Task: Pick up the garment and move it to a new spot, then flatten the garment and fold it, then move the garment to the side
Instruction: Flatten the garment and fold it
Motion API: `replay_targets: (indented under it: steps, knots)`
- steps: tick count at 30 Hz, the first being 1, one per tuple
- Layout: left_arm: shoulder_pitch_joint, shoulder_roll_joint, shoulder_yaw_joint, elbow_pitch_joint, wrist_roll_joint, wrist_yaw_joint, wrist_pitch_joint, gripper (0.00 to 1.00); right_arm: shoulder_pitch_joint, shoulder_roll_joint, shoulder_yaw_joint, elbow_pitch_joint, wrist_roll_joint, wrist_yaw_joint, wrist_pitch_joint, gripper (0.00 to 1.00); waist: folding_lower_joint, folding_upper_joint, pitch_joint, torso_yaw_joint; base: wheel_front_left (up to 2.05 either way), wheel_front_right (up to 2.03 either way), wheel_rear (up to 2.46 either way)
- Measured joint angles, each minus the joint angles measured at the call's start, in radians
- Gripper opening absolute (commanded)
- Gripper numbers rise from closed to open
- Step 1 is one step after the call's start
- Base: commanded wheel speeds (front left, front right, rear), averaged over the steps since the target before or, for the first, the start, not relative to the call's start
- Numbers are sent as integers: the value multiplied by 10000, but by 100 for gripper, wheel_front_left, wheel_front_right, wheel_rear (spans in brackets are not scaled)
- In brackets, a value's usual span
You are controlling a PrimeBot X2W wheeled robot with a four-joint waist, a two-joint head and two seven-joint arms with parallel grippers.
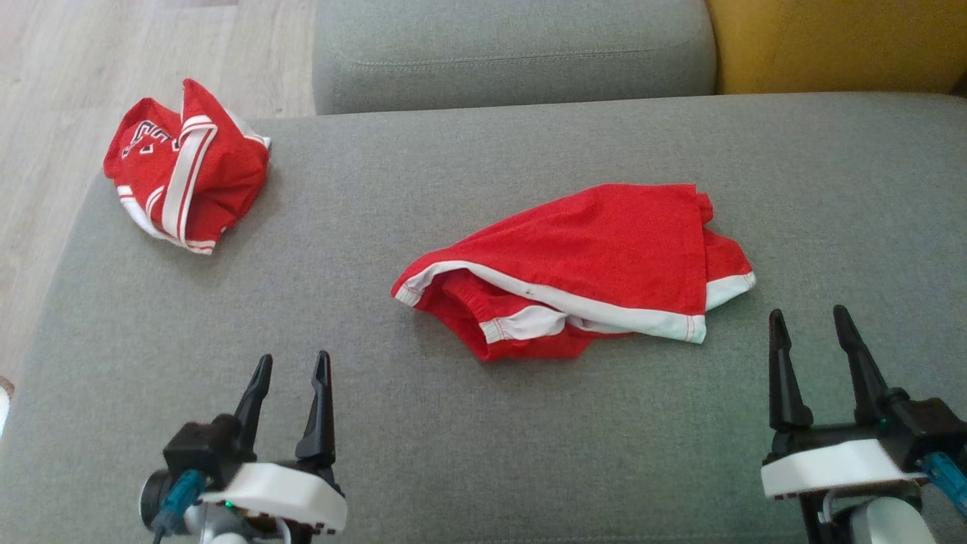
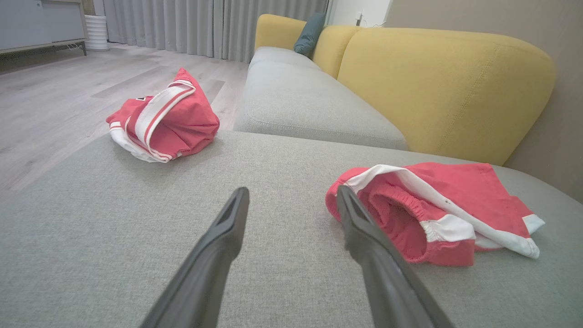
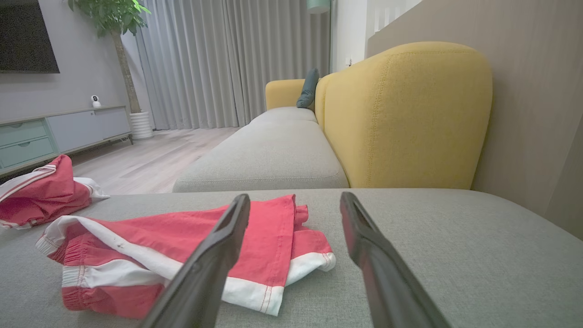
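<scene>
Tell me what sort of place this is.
Most likely a home living room: a sofa with grey seats and yellow backs, floor-length grey curtains, and a dark screen, probably a television, on the wall above a low cabinet.

The crumpled red jersey with white striped trim (image 1: 185,170) carries black, white-edged numerals on its upper left fold. Creases cut them off, so the digits cannot be read for certain.
</scene>
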Motion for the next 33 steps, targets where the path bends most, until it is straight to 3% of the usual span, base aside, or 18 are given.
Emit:
replay_targets:
  steps: [13,20,33]
  knots:
    - [-117,-8,-522,410,-6,-90,0,100,-112,0,13,90,38,0,-2,100,0,0,288,-113,0,0,0]
    - [-1380,-23,-1315,1340,-495,-209,0,100,-532,0,159,82,36,2,0,100,0,0,793,-325,0,0,0]
    - [-3171,-73,-1703,3281,-2073,-100,0,100,-1159,0,364,17,38,0,-2,100,2,0,1796,-899,0,0,0]
